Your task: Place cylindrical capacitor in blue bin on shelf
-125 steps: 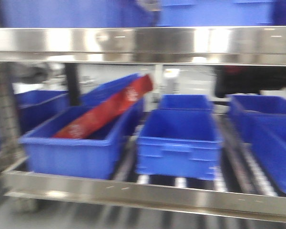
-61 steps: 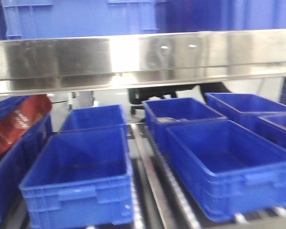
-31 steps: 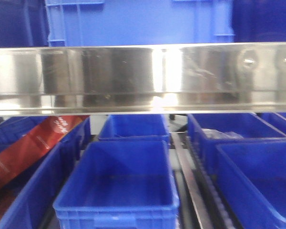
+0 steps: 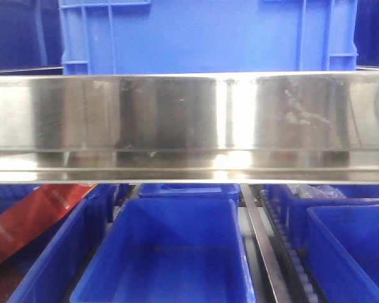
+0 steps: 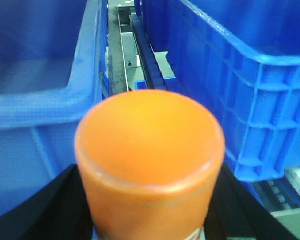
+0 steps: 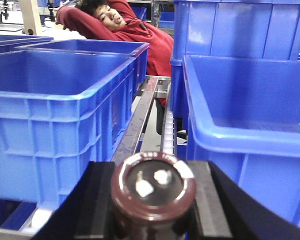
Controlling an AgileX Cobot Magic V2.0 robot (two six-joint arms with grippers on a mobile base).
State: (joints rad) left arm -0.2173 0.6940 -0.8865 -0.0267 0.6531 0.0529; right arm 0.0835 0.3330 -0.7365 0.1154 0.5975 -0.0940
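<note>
Both arms loaded at the shelf
Here the right gripper clamps the cylindrical capacitor facing blue bins; left gripper grips an orange cylinder

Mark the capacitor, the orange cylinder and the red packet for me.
capacitor [image 6: 153, 186]: right wrist view, on its pale-rimmed top face.
orange cylinder [image 5: 149, 142]: left wrist view, middle of its rounded top.
red packet [image 4: 35, 214]: front view, on its flat face at lower left.
</note>
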